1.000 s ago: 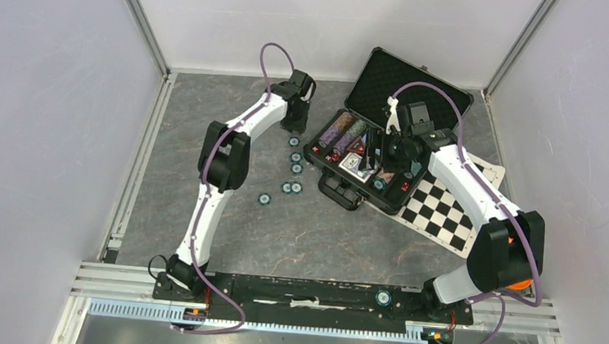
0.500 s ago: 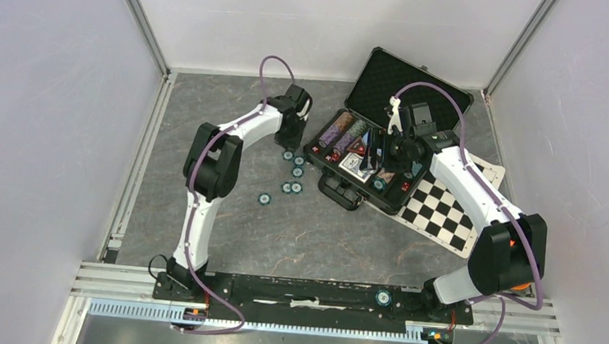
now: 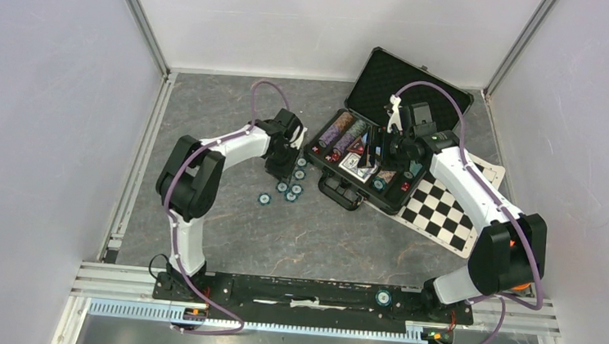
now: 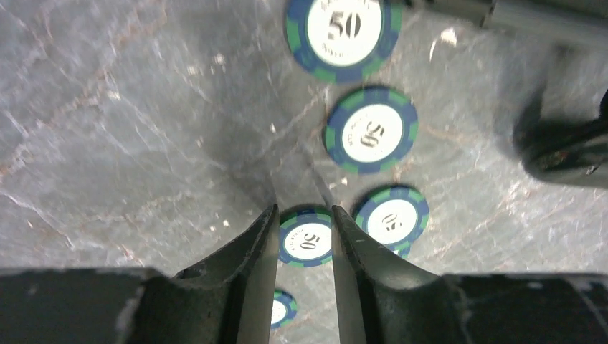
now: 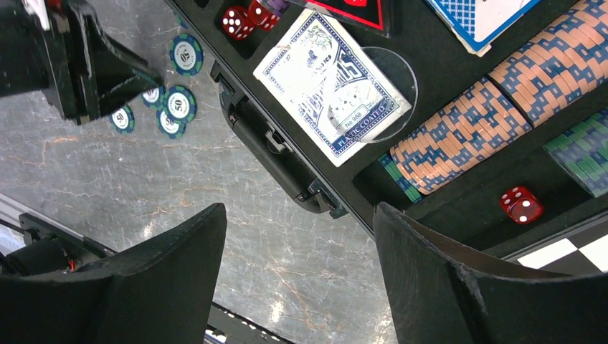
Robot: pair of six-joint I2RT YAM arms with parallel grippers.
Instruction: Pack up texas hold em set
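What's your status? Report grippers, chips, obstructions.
Left gripper straddling teal 50 chip flat on table, grip unconfirmed. Right gripper open, empty, over open case. Neighbouring chip close beside one finger.

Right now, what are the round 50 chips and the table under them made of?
The chips look like hard moulded plastic or clay composite: smooth matte faces, blue and green edge stripes, a printed white centre label. The table looks like grey stone, or a stone-print sheet: pale veins, slight sheen.

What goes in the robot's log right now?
left gripper: open, astride chip | right gripper: open, above case | loose chips: on table
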